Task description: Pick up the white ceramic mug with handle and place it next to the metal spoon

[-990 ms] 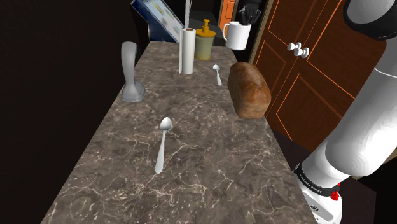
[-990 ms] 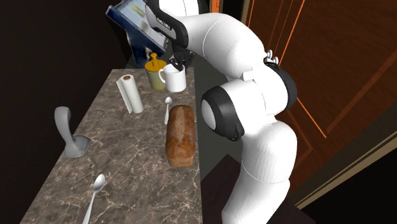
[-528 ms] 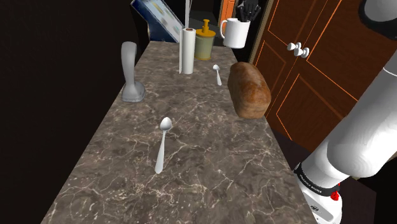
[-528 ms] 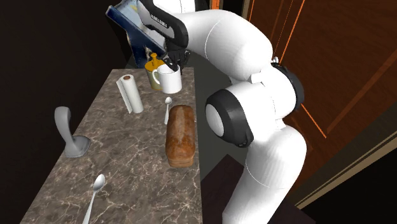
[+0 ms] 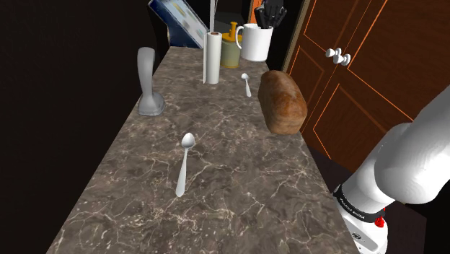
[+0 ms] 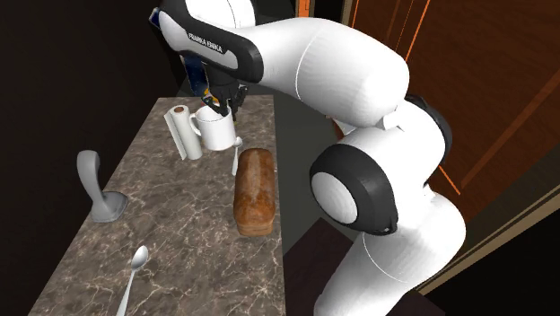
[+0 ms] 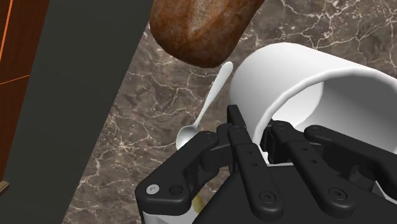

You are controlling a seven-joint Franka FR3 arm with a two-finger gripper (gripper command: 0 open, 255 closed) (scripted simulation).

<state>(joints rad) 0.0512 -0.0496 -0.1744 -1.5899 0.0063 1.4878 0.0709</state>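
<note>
My gripper (image 7: 264,137) is shut on the rim of the white mug (image 7: 299,83), one finger (image 7: 245,143) outside the wall and one inside. In the shoulder view the mug (image 5: 254,42) hangs at the far end of the marble counter, under the black gripper (image 5: 267,14), with its handle toward that view's left. A small metal spoon (image 5: 246,84) lies just in front of it; seen from the wrist, this spoon (image 7: 207,105) lies beside the mug. The second exterior view puts the mug (image 6: 215,133) between the paper roll and the spoon (image 6: 235,162). A larger spoon (image 5: 184,163) lies mid-counter.
A brown bread loaf (image 5: 282,101) lies along the counter's edge at the shoulder view's right. A paper towel roll (image 5: 213,58), a yellowish jar (image 5: 231,45), a grey curved stand (image 5: 148,83) and a blue tablet (image 5: 177,20) crowd the far end. Orange-brown cabinet doors (image 5: 339,79) stand beyond.
The gripper has carried the mug toward the shoulder view's left and lower, from beyond the counter's edge to over the counter near the small spoon. The arm swung along.
</note>
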